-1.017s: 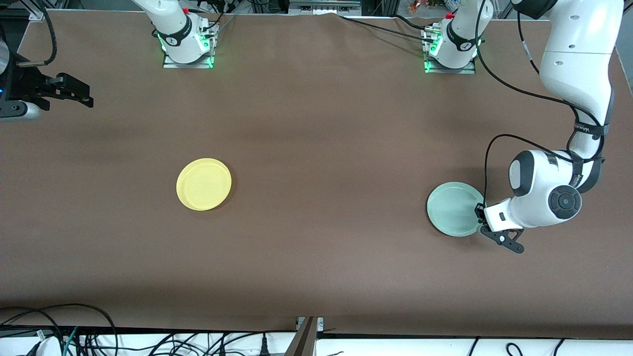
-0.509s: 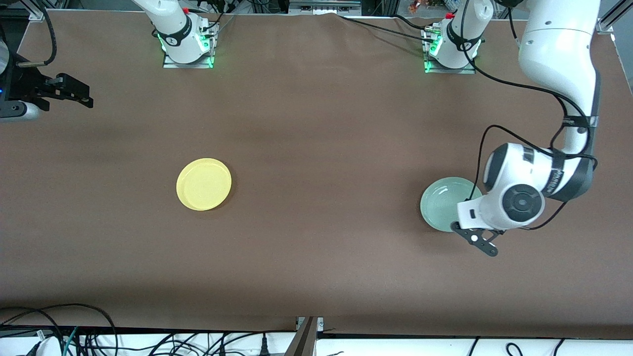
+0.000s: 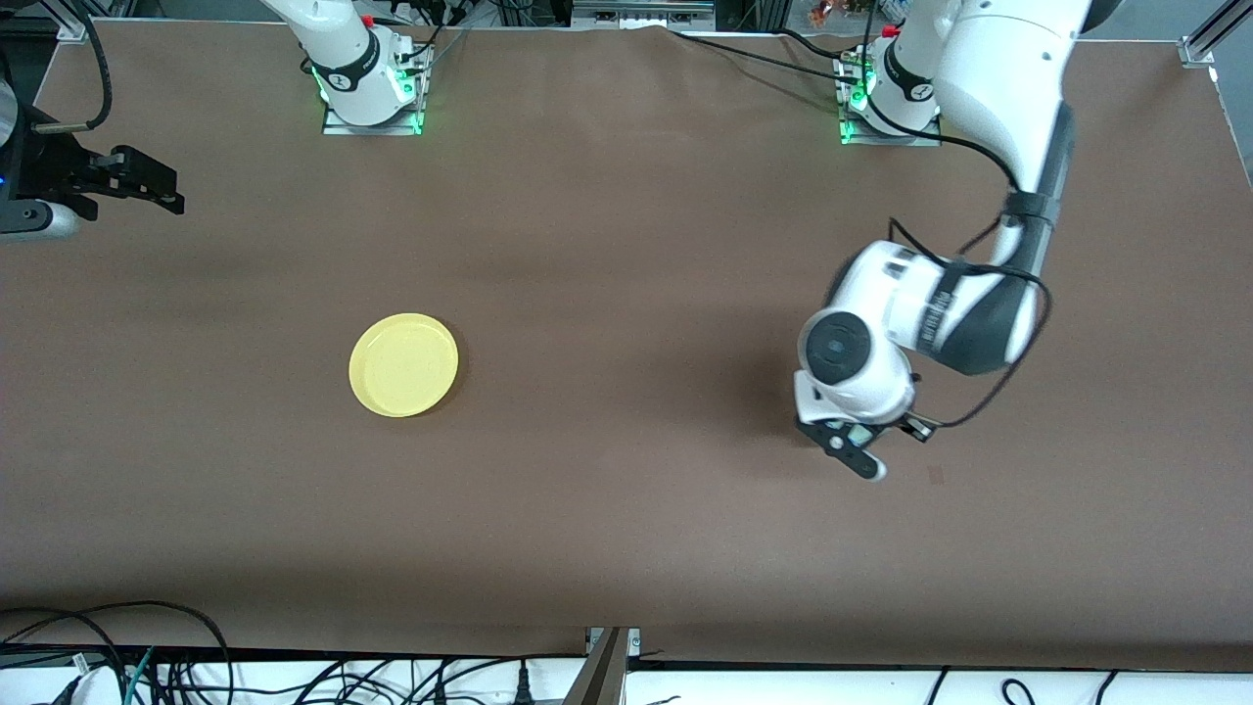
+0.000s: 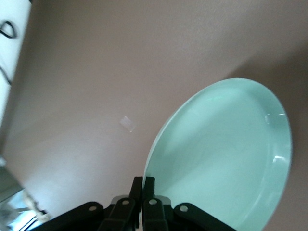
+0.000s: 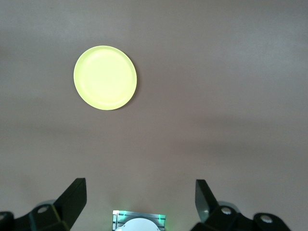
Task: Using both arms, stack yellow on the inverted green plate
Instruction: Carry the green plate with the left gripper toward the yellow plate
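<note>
The round, shallow, pale mint-green plate (image 4: 219,159) appeared only in the left wrist view, tilted above the brown table (image 4: 120,62), its rim clenched between the left gripper's (image 4: 143,204) fingers; from the front camera the left arm's white wrist hid it, with that gripper (image 3: 850,446) up over the table's left-arm end. The round bright yellow plate (image 3: 403,364) lay flat at about nine o'clock from there, well apart. The right gripper (image 5: 139,197) waited, jaws spread wide and empty, the yellow plate (image 5: 105,77) visible below it.
</note>
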`<act>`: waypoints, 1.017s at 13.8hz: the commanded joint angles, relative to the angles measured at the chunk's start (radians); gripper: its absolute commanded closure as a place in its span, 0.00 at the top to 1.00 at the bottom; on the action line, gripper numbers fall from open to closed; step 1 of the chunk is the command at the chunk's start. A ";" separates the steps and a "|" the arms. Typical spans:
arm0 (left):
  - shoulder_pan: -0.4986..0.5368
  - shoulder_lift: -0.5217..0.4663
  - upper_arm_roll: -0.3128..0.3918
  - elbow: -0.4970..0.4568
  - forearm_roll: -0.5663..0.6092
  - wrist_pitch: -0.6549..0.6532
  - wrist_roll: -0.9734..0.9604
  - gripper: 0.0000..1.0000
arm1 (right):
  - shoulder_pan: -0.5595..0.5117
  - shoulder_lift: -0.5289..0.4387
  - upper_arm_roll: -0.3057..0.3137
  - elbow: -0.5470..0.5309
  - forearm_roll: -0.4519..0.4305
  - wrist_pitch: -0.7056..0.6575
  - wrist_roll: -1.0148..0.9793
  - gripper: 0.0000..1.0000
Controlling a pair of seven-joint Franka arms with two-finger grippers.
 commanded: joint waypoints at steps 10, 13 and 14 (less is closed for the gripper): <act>-0.377 0.137 0.021 0.028 0.366 -0.109 -0.499 0.00 | 0.001 0.003 -0.002 0.003 0.001 0.004 0.018 1.00; -0.426 0.174 0.019 0.030 0.381 -0.121 -0.585 0.00 | 0.001 0.000 -0.002 0.005 0.001 0.004 0.023 1.00; -0.434 0.174 0.018 0.028 0.380 -0.121 -0.601 0.00 | 0.000 -0.002 -0.004 0.005 0.001 0.002 0.021 1.00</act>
